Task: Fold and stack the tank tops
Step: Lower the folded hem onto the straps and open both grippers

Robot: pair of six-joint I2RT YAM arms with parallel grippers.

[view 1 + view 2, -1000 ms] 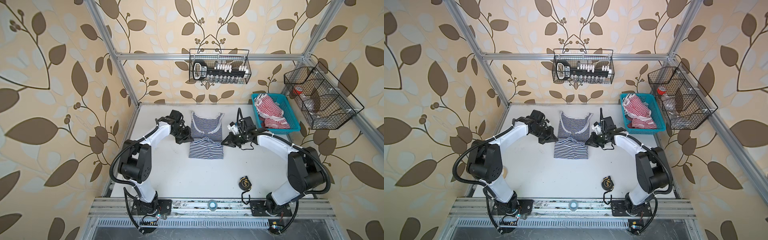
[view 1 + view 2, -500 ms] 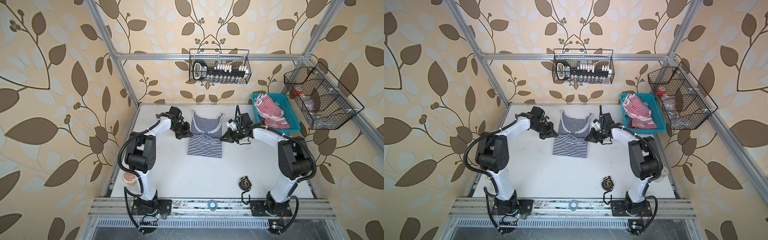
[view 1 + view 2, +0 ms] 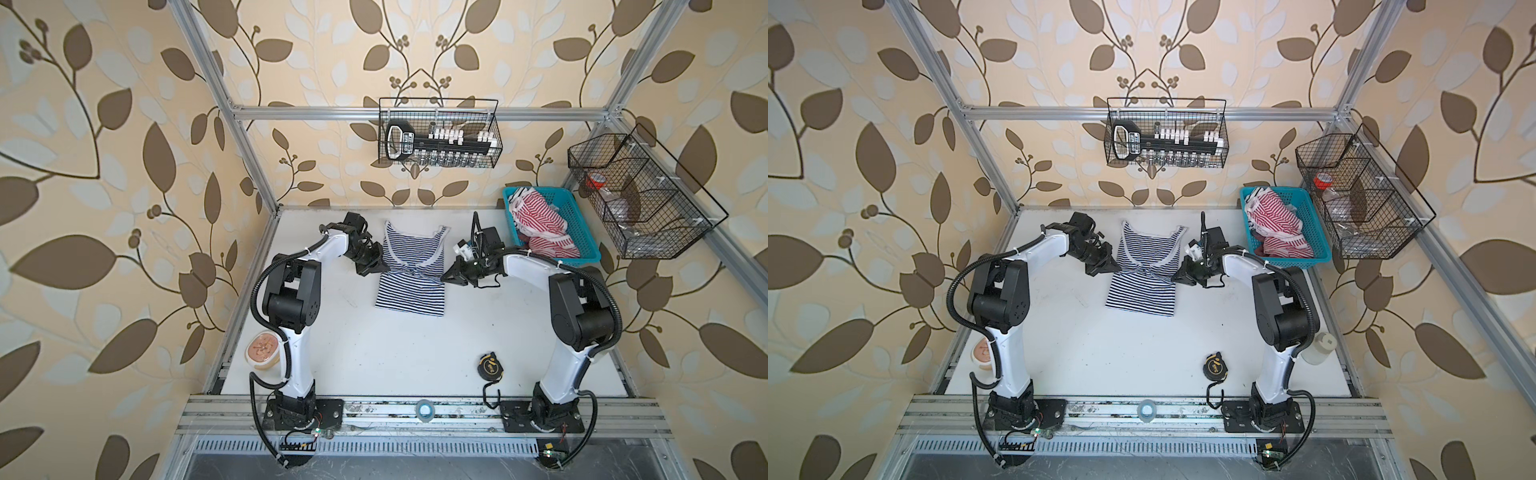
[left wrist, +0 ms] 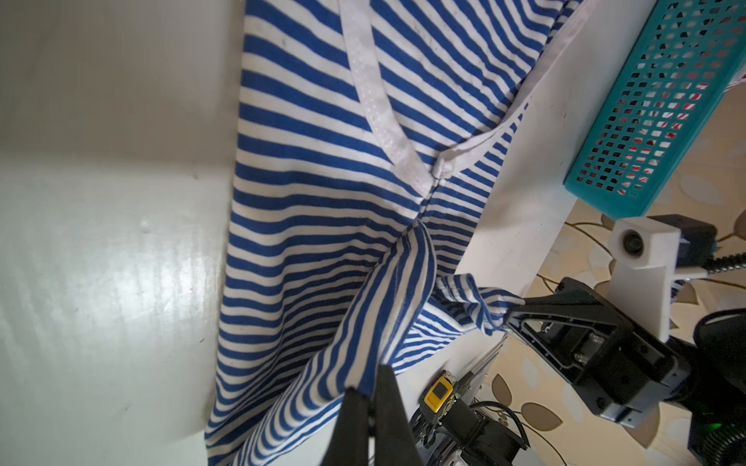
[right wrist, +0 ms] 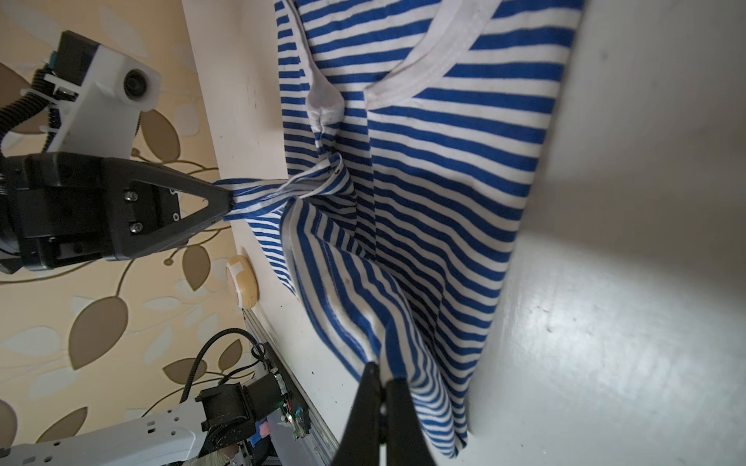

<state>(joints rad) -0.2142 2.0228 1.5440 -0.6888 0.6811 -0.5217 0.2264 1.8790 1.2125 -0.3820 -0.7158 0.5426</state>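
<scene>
Left arm (image 3: 328, 249) and right arm (image 3: 523, 264) reach low toward each other. Left jaws and right jaws are each pinched shut on a side edge of the navy top (image 3: 409, 286), lifting the cloth there. It lies mid-far on the white table (image 3: 374, 353); the red top (image 3: 540, 222) sits bunched in the blue basket (image 3: 580, 226) far right, with leaf-papered walls around.

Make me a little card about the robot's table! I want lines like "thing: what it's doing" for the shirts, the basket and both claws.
navy-and-white striped cloth tank top: lying on the white table, both side edges pinched and lifted
red-and-white striped tank top: crumpled in the teal plastic basket
left gripper: shut on the navy top's nearer side edge
right gripper: shut on the opposite side edge
stack: none yet
</scene>
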